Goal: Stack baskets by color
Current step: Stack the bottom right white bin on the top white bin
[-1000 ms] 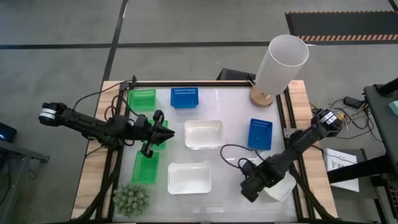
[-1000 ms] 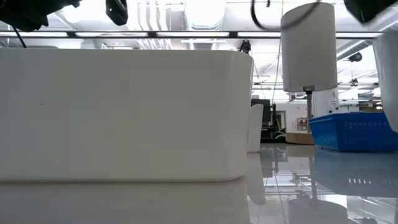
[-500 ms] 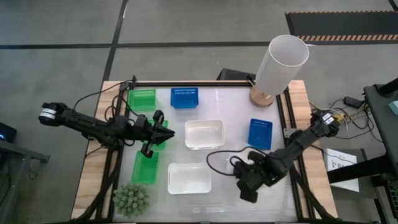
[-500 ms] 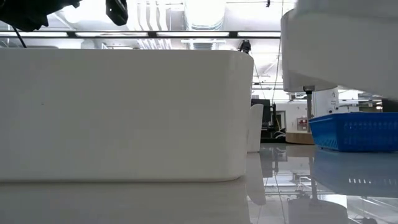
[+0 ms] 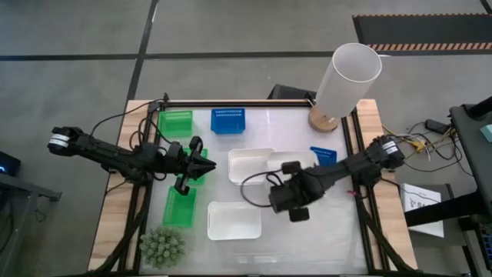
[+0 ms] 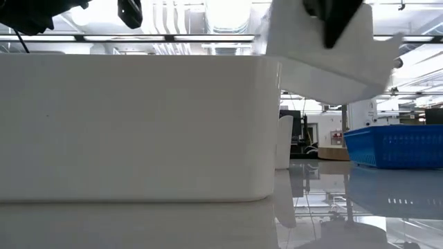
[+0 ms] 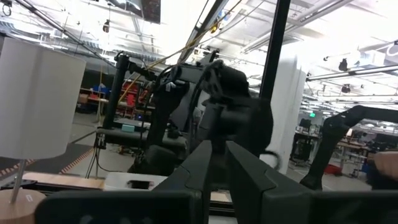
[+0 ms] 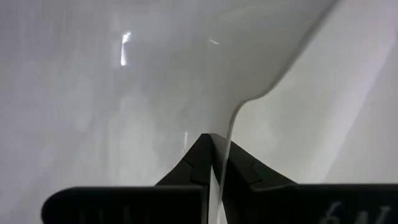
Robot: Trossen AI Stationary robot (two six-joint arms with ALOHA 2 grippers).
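My right gripper [image 5: 296, 185] [image 6: 332, 21] is shut on a white basket [image 5: 296, 163] [image 6: 325, 59], held in the air above the middle of the table. Below it, one white basket [image 5: 247, 165] rests on its base at the table's middle and another [image 5: 234, 220] nearer the front. The carried basket partly hides a blue basket [image 5: 324, 155]. Another blue basket [image 5: 228, 120] and a green one [image 5: 176, 121] sit at the far edge. A second green basket [image 5: 179, 206] lies near left. My left gripper [image 5: 203, 163] hangs shut above the table's left half, touching nothing. My right gripper pinches a thin side wall of the white basket at its rim [image 8: 229, 127] between its two fingers. The fingers come from above, pointing steeply down. The basket is lifted clear of the table and hangs tilted below the fingers.
A tall white cylinder [image 5: 346, 77] on a wooden base stands at the far right corner. A spiky green plant [image 5: 162, 246] sits at the near left corner. Dark rails [image 5: 350, 138] run along the table's sides. In the low view a white basket's wall [image 6: 138, 128] fills the left.
My right gripper has gone from the near right corner up and toward the table's middle, rolling about its own axis as it went. The white basket has gone with it, lifted clear and now tilted beside the middle white basket.
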